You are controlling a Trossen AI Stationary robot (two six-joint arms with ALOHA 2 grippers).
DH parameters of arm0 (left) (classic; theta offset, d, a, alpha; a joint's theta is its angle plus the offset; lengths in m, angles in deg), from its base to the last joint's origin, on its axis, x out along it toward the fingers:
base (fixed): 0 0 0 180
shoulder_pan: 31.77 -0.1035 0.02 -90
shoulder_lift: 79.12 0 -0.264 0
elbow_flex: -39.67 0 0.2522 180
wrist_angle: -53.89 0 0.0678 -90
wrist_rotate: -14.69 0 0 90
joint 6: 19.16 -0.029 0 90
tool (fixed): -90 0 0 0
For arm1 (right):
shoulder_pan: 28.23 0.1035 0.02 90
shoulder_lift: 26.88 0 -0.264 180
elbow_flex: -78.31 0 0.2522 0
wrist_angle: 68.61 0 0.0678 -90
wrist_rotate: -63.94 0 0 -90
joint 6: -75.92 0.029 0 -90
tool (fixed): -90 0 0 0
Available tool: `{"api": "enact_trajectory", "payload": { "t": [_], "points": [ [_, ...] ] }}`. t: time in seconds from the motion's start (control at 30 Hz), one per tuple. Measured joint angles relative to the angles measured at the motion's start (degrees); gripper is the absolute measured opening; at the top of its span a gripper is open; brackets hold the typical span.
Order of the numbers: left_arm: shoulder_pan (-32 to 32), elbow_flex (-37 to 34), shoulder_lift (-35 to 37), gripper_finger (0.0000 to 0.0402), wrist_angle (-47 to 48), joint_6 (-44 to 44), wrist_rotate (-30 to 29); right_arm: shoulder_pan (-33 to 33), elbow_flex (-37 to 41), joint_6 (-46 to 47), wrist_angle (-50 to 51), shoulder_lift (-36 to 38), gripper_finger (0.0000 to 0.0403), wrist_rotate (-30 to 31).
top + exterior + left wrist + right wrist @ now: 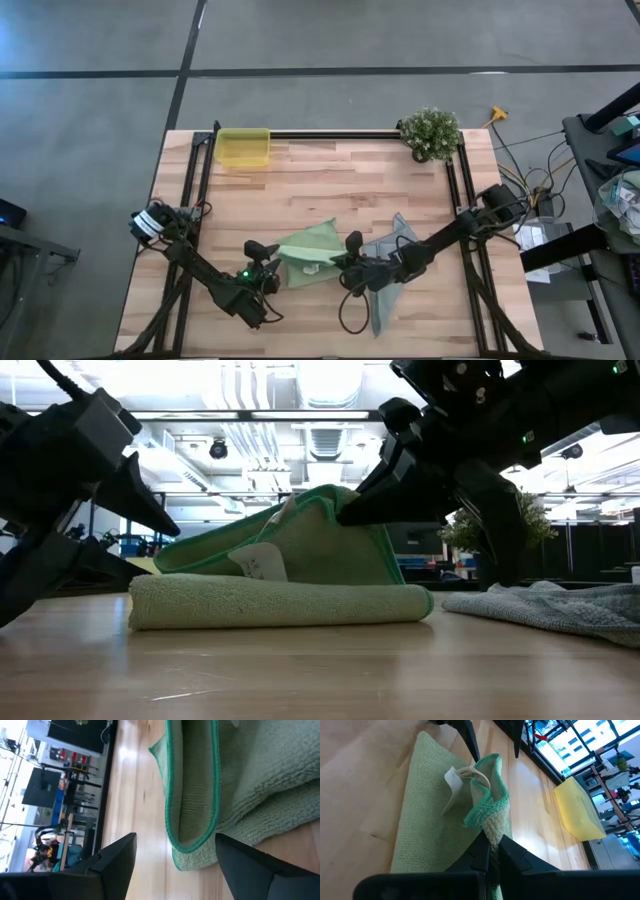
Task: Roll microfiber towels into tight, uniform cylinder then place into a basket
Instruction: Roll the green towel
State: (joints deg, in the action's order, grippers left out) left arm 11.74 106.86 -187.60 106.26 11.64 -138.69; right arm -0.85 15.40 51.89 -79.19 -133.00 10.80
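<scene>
The light green towel (308,252) lies mid-table, its lower part a thick fold or roll (280,605) resting on the wood, with the white tag (451,777) showing. My right gripper (493,839) is shut on the towel's raised edge. My left gripper (176,836) is open at the towel's left end (192,847), one finger on either side of it. The grey-blue towel (392,270) lies crumpled on the table under the right arm. The yellow basket (243,147) stands at the far left. My right gripper pinches a bunched part of the green-hemmed edge (490,817) between its two fingers. The fingers come from the table's right side, slanting down. The held edge stands lifted above the rest of the towel (300,530), which lies on the table. My left gripper: I cannot tell whether its fingers touch the towel's end.
A potted plant (430,133) stands at the far right corner. A black frame rail (330,133) runs along the far edge, between the basket and the plant. Bare wood (330,190) lies between the towels and the basket.
</scene>
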Motion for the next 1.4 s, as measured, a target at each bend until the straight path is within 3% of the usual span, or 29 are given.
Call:
{"api": "enact_trajectory", "payload": {
  "t": [0.17, 0.5, 0.87, 1.17, 1.4],
  "points": [
    [-0.13, -0.07, 0.01, 0.0238, -0.40, 0.27, -0.46, 0.04, 0.00, 0.00, 0.02, 0.00, 0.0013, -0.02],
    [-1.55, -0.22, -0.02, 0.0156, -2.14, 0.31, 0.36, 0.11, 0.00, 0.00, -0.17, 0.00, 0.0013, -1.29],
    [-1.57, -0.36, 0.26, 0.0119, -2.39, 0.35, 0.01, 0.11, 0.09, 0.02, 0.14, 0.00, 0.0013, -1.31],
    [-1.66, 1.35, 0.79, 0.0009, -2.52, 0.09, 1.16, -0.43, 0.87, 1.07, 0.91, 0.00, 0.0013, -1.01],
    [-1.65, 2.04, 1.27, 0.0002, -1.52, -3.22, 0.40, -2.75, 0.98, 2.04, 1.40, 0.00, 0.0013, -0.81]
  ]
}}
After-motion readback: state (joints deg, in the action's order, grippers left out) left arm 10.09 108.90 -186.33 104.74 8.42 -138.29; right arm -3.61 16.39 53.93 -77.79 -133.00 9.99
